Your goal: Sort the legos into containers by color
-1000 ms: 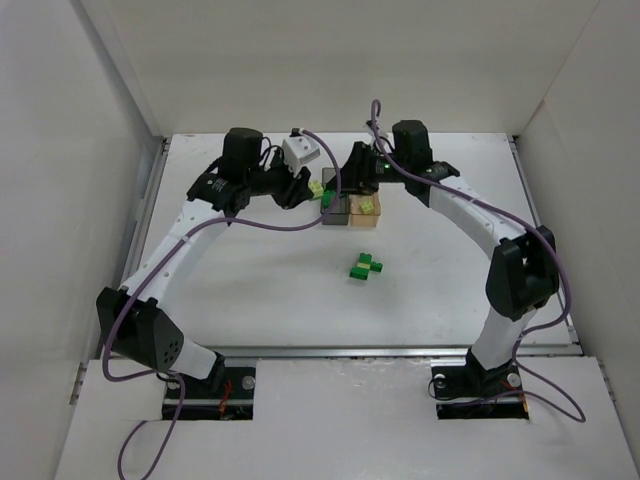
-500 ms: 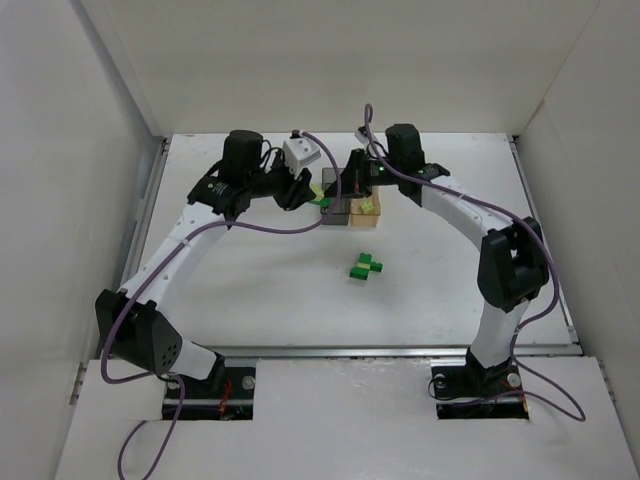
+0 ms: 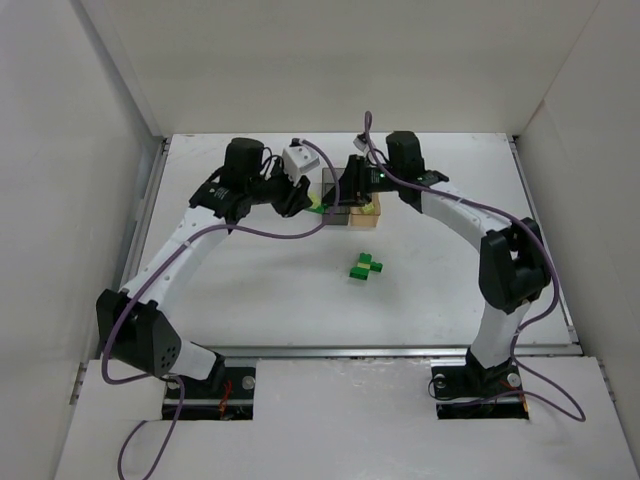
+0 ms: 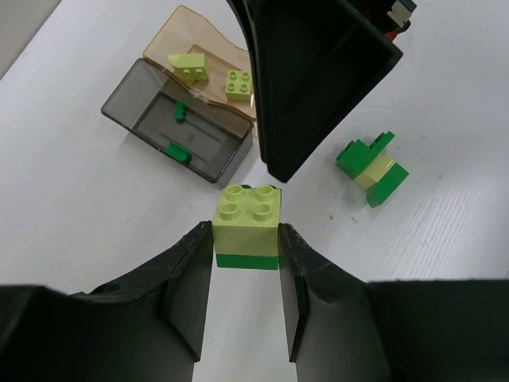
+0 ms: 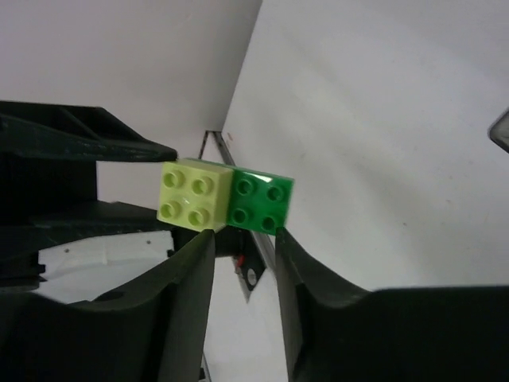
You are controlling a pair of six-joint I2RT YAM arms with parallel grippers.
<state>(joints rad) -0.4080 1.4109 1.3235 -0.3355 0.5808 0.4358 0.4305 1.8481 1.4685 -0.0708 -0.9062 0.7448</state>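
My left gripper (image 4: pixel 245 235) is shut on a joined pair of legos, a pale yellow-green brick (image 4: pixel 249 208) on a dark green one (image 4: pixel 246 260), held above the table beside the containers. My right gripper (image 5: pixel 245 235) faces it, fingertips apart at the lower edge of the green brick (image 5: pixel 261 199), next to the pale one (image 5: pixel 195 195); a pinch does not show. The smoky grey container (image 4: pixel 119 112) holds two green legos. Two pale legos lie in the orange-tan container (image 4: pixel 188 16). A loose green and pale cluster (image 3: pixel 365 268) lies nearer the arm bases.
White walls enclose the table on the left, right and back. Both wrists meet over the containers (image 3: pixel 367 216) at the middle back. Purple cables loop from each arm. A metal rail (image 3: pixel 330 351) runs along the table's near edge.
My right gripper has moved slightly over the containers, up to the brick pair in my left gripper. The left gripper has kept its hold and barely shifted.
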